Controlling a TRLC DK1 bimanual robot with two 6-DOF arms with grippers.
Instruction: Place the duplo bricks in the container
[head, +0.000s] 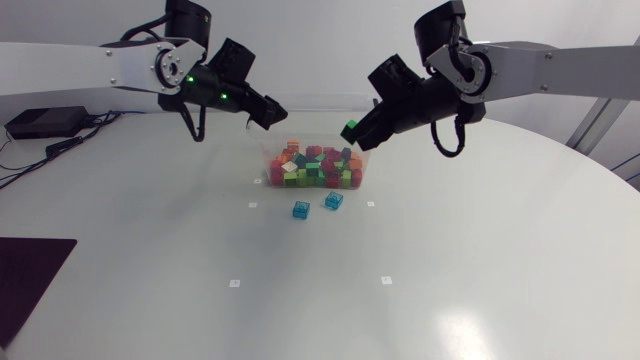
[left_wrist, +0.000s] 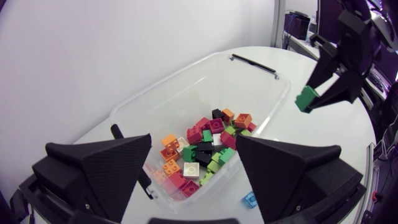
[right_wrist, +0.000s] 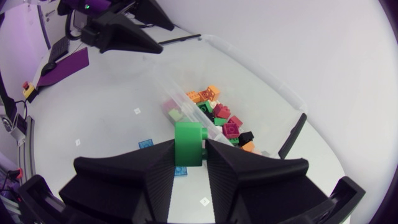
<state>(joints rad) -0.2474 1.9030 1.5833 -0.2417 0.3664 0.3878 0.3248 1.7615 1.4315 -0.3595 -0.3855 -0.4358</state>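
Observation:
A clear plastic container (head: 357, 175) (left_wrist: 261, 78) (right_wrist: 261, 68) holds several duplo bricks (head: 310, 166) (left_wrist: 205, 140) (right_wrist: 214, 109) in red, orange, green and white. My left gripper (head: 268, 112) (left_wrist: 194, 165) hangs open and empty above the container's left end. My right gripper (head: 352, 135) (right_wrist: 188, 149) is shut on a green brick (head: 349, 131) (left_wrist: 306, 98) (right_wrist: 188, 142) above the container's right end. Two blue bricks (head: 301, 210) (head: 334, 201) lie on the table just in front of the container.
The white round table (head: 450, 270) carries small white square markers (head: 235, 283) around the container. A dark mat (head: 30, 275) lies at the table's left front edge. A black box with cables (head: 45, 122) sits at the far left.

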